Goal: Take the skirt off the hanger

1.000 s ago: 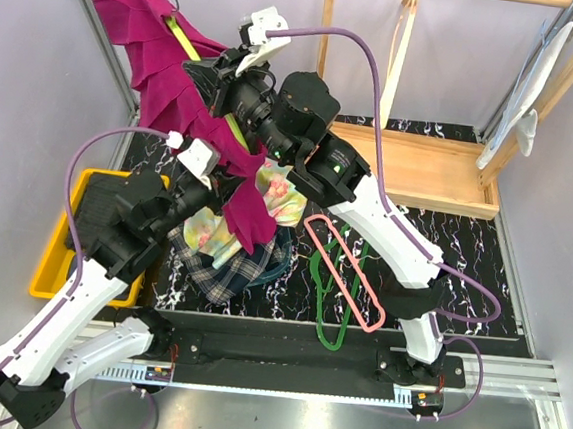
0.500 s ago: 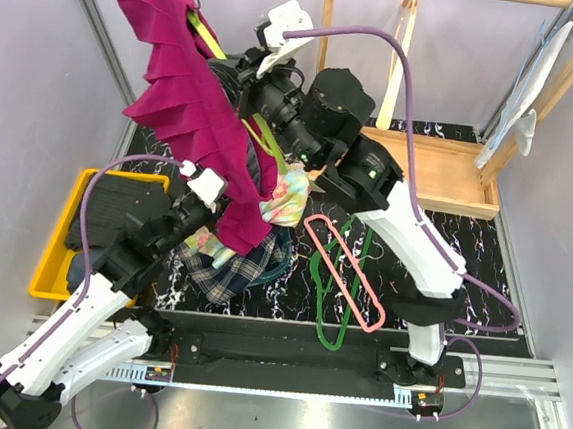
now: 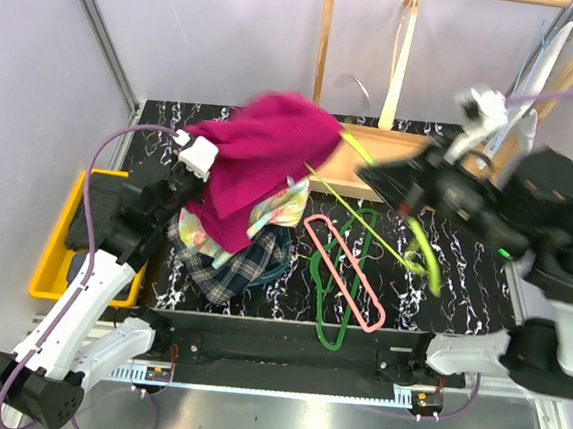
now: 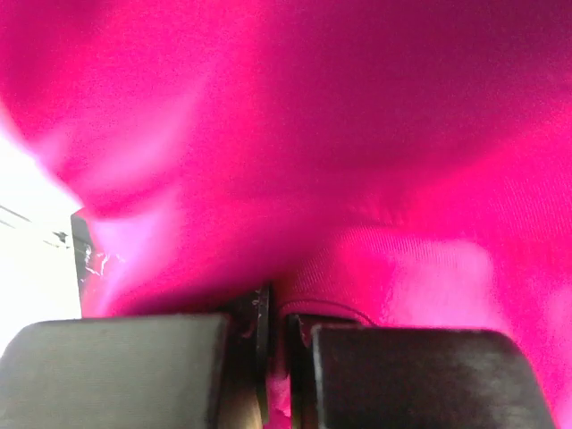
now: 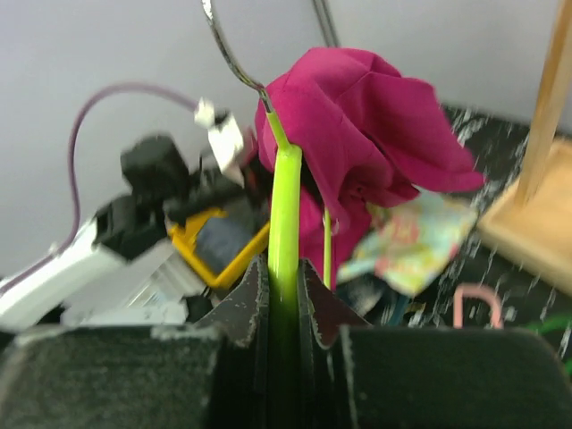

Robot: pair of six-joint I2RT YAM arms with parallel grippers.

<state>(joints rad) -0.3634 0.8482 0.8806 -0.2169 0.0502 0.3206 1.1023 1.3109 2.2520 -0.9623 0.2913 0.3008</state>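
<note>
The plaid navy skirt (image 3: 223,274) lies crumpled in a pile on the table, partly under other clothes. The dark green hanger (image 3: 329,343) lies flat on the table to its right, apart from it. My left gripper (image 3: 207,182) is shut on a plain magenta garment (image 3: 262,152), whose fabric fills the left wrist view (image 4: 357,134). My right gripper (image 3: 375,174) is shut on a lime yellow-green hanger (image 5: 286,206), held in the air right of the pile. One end of that hanger still reaches the magenta garment (image 5: 357,134).
A floral yellow-pink garment (image 3: 282,204) lies on the pile. A pink hanger (image 3: 344,270) lies across the green one. A yellow bin (image 3: 58,245) is at the left edge. A wooden rack base (image 3: 421,171) stands at the back.
My right arm has swung far right with the lime hanger, drawing it out of the magenta garment. The magenta garment has dropped from high at the back left to over the pile.
</note>
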